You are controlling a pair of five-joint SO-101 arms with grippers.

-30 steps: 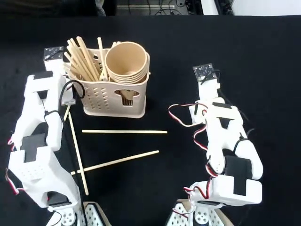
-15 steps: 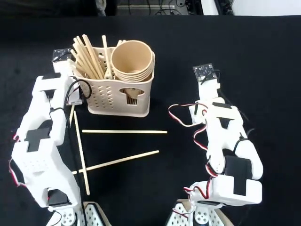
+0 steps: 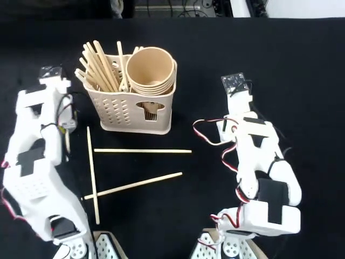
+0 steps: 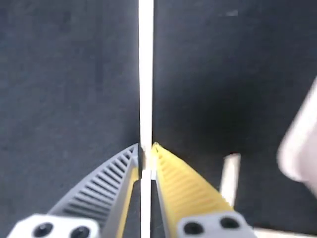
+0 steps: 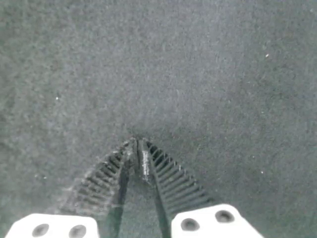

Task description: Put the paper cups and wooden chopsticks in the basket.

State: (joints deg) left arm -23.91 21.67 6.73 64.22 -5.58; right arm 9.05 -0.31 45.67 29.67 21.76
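Within left pincer [image 4: 146,149], chopstick [image 4: 145,69], ends unseen.

High view: fixed overhead, looking down on the whole tabletop [image 3: 280,59].
Left wrist view: close behind the left claw [image 4: 147,148], facing down along a chopstick [image 4: 145,69].
Right wrist view: close behind the right claw [image 5: 136,144], facing the tabletop.
Shared: the black tabletop.
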